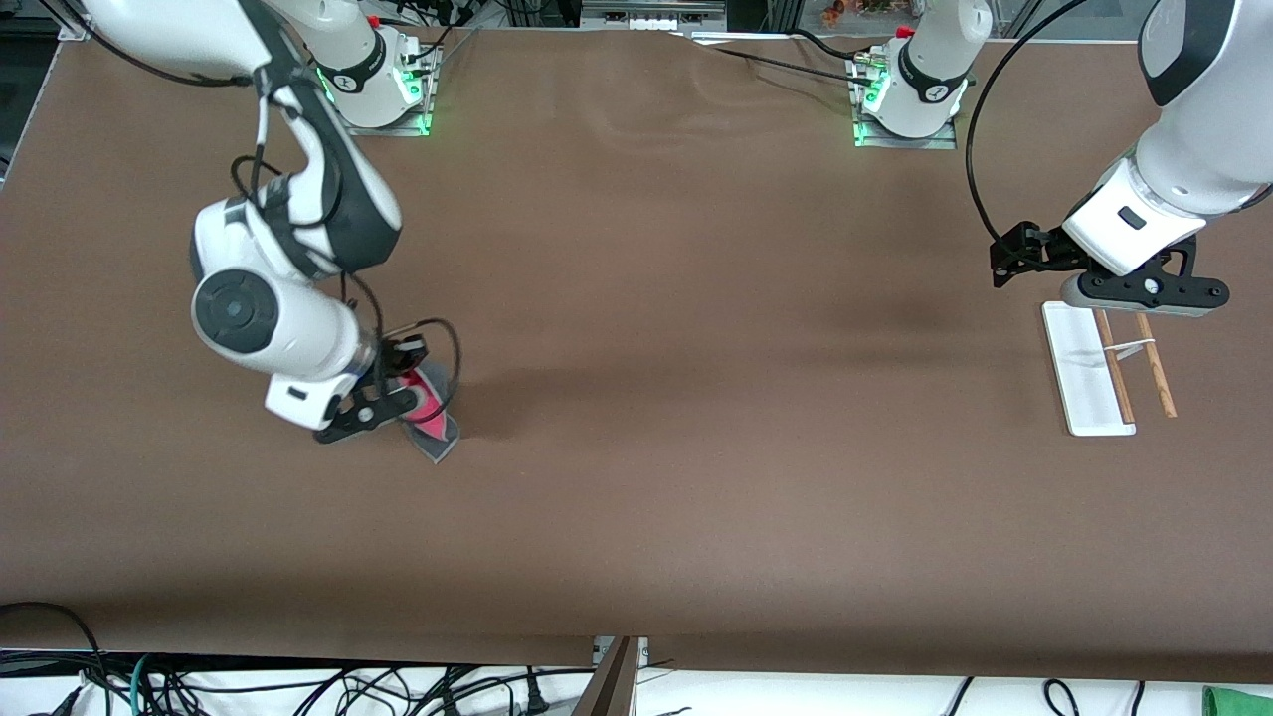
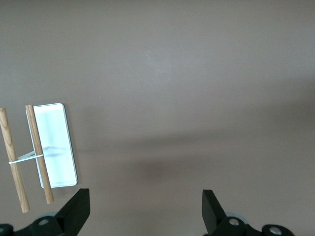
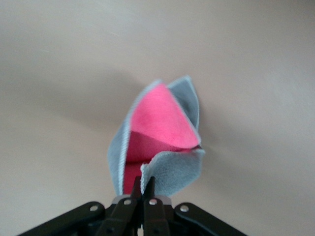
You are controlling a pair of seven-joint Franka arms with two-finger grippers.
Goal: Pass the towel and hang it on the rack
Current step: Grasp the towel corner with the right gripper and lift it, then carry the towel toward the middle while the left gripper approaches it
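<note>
The right gripper [image 3: 142, 189] pinches the soft, floppy towel [image 3: 160, 135] by one edge over the desk [image 1: 636, 398]. The left gripper [image 2: 142, 209] waits over the rack [image 2: 54, 147], fingers [image 2: 76, 209] spread wide and grasping nothing. The towel looks light and should droop, so the free edge seems best to grab.

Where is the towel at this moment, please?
The towel hangs pinched in the right gripper over the table's right-arm end; the rack stands at the left-arm end.

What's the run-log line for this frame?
right claw: shut on towel, lifted off table | left claw: open, waiting beside rack | handover: not started
</note>
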